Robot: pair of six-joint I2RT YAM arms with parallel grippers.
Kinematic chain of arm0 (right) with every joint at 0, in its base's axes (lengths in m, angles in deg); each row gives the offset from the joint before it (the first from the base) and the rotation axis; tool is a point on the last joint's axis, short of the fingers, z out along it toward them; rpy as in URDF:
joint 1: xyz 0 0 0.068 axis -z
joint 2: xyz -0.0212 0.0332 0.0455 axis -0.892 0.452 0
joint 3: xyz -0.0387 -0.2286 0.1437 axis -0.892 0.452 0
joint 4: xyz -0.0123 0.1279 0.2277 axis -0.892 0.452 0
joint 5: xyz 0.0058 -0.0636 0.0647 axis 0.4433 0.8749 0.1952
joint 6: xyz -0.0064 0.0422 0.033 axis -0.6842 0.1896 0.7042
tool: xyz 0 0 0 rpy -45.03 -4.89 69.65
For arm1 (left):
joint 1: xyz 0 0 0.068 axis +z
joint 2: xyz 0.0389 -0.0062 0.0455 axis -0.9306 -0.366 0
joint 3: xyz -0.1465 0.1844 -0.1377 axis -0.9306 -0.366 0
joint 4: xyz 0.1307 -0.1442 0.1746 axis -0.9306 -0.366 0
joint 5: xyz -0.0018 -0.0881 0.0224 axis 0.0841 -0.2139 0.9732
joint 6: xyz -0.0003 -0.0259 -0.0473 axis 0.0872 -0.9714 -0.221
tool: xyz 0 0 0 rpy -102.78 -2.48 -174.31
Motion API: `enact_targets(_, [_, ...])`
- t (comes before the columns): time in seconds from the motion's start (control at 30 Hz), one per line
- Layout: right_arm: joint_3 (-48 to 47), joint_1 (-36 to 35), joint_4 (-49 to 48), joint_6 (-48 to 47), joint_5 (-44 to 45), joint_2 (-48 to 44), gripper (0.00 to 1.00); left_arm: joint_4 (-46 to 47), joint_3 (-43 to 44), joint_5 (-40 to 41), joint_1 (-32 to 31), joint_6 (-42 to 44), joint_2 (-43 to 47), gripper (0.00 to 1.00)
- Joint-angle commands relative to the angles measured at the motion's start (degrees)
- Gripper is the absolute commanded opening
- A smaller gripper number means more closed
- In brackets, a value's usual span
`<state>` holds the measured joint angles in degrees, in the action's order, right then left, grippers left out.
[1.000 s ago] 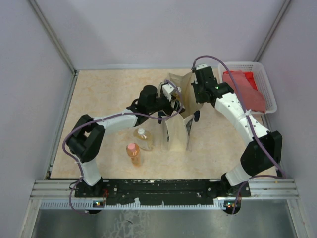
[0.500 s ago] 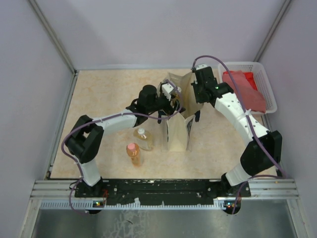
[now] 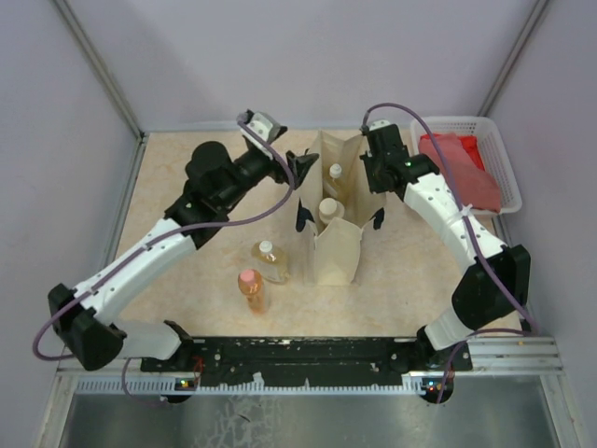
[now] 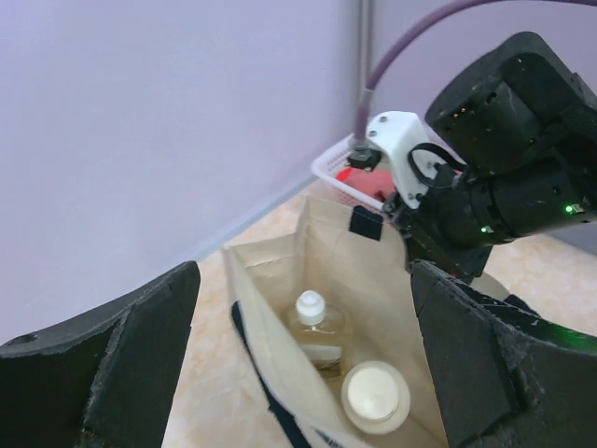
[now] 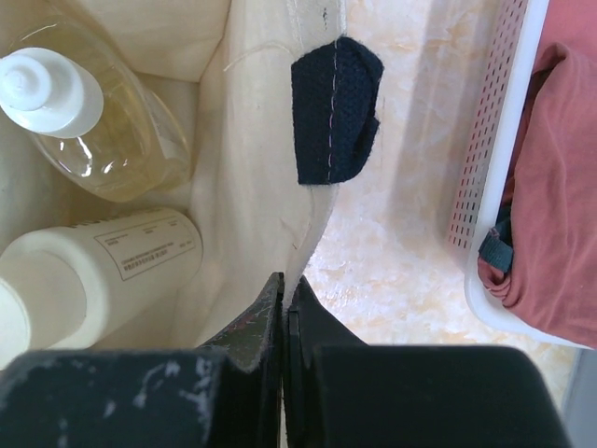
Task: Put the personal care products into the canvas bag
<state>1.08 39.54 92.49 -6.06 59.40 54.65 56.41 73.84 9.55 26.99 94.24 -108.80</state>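
Observation:
The canvas bag [image 3: 338, 257] stands upright mid-table with its mouth open. Inside it an amber bottle [image 3: 334, 174] with a white cap and a cream bottle [image 3: 328, 211] show. Both also appear in the left wrist view, amber bottle [image 4: 315, 322] and cream bottle [image 4: 375, 394], and in the right wrist view, amber bottle [image 5: 89, 126] and cream bottle [image 5: 103, 261]. A second amber bottle [image 3: 269, 261] and an orange bottle [image 3: 250, 289] with a pink cap stand left of the bag. My left gripper [image 3: 291, 166] hovers open and empty above the bag's back left. My right gripper [image 5: 287, 297] is shut on the bag's right rim.
A white plastic basket [image 3: 508, 177] holding a red cloth [image 3: 457, 168] sits at the back right, close behind my right arm. Grey walls enclose the table on three sides. The bag's dark strap patch [image 5: 336, 112] lies just beyond my right fingertips.
My left arm has pulled up and back to the left, away from the bag's mouth, with its jaws fully open. The cream bottle now shows inside the bag. The right arm has held still.

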Motion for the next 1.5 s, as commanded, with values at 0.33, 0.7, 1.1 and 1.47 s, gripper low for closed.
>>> enact_targets(0.33, [-5.93, -0.22, 3.71, -0.12, 2.59, 2.23, 0.0, -37.42, -8.63, 17.96, -0.3, -10.18, 15.63, 1.0])
enact_targets(0.7, [-5.89, -0.22, 4.61, -0.29, 2.53, 1.9, 0.0, -62.17, -4.7, 17.01, -0.3, -28.85, 10.52, 1.0])
enact_targets(1.1, [-3.4, -0.22, 3.9, -0.86, 2.35, -0.44, 0.0, -66.74, -0.8, 15.24, -0.25, -50.09, 7.94, 1.0])
enact_targets(1.47, [-2.6, -0.22, 3.81, -1.33, 1.99, -1.04, 0.0, -79.4, 4.57, 16.07, -0.3, -65.62, -2.61, 1.0])
